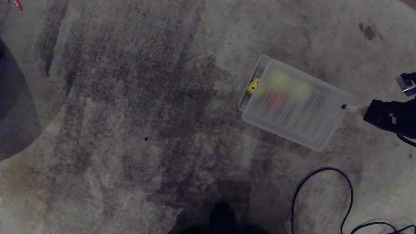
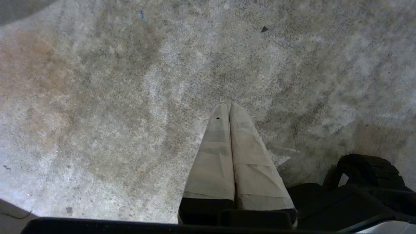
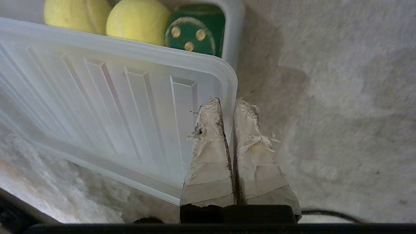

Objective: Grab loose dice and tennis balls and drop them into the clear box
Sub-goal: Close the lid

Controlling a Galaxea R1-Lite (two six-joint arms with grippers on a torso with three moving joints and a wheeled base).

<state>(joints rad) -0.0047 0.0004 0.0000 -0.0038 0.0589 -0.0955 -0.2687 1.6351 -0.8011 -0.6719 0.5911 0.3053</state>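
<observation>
We are looking down at a stained, mottled concrete floor. On it, at our right, the clear box point(image 1: 250, 97) is sitting with the tennis balls point(image 3: 136, 21) and a dark green die point(image 3: 195, 31) inside, and a ribbed lid point(image 3: 107, 107) is lying askew over it. We judge the lid should be slid level until it lines up. Our right gripper point(image 3: 229, 107) is pinching the lid's edge, fingers nearly together. Our left gripper point(image 2: 230, 112) is hanging closed and empty over bare concrete.
</observation>
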